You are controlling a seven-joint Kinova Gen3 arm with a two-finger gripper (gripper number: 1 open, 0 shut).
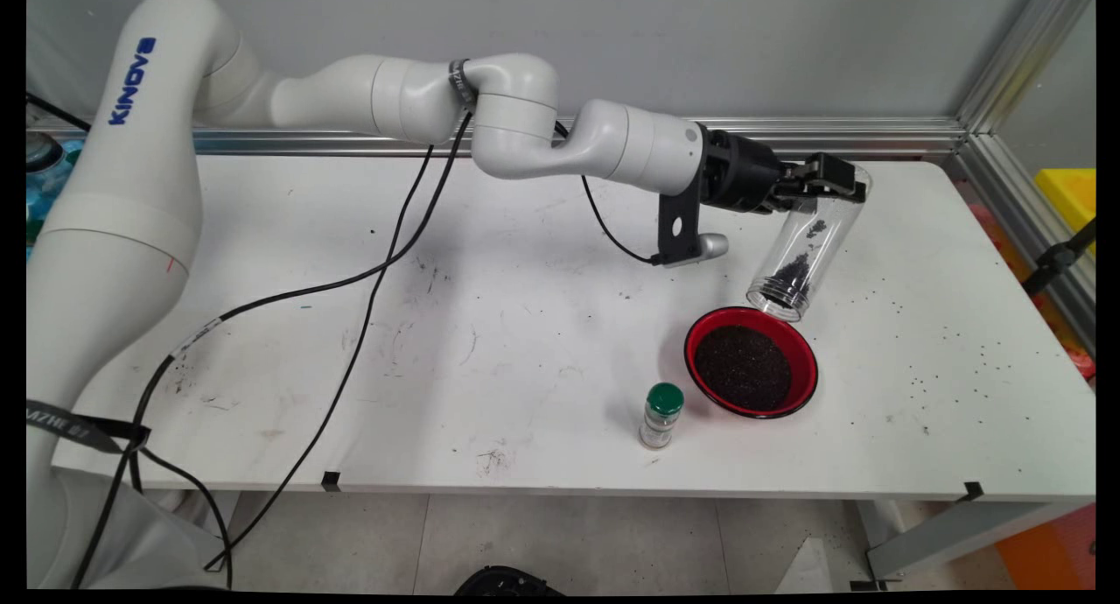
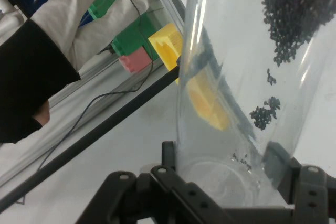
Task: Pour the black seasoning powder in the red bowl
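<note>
My gripper (image 1: 831, 182) is shut on a clear plastic jar (image 1: 801, 254), gripping it near its base. The jar is tipped mouth-down over a red bowl (image 1: 700, 341) at the table's right. Small black grains are heaped at the jar's mouth, and the bowl holds a dark layer of the same grains. In the hand view the jar (image 2: 236, 77) fills the middle, with grains clinging to its wall and a dense cluster at the upper right; the fingers (image 2: 168, 174) clamp it from both sides. A small green-capped bottle (image 1: 661, 416) stands upright just left of the bowl.
Loose black grains are scattered over the white table (image 1: 525, 324) to the right of the bowl. Black cables hang from the arm across the table's left half. An aluminium rail runs along the far and right edges. A yellow box (image 1: 1069, 193) sits beyond the right edge.
</note>
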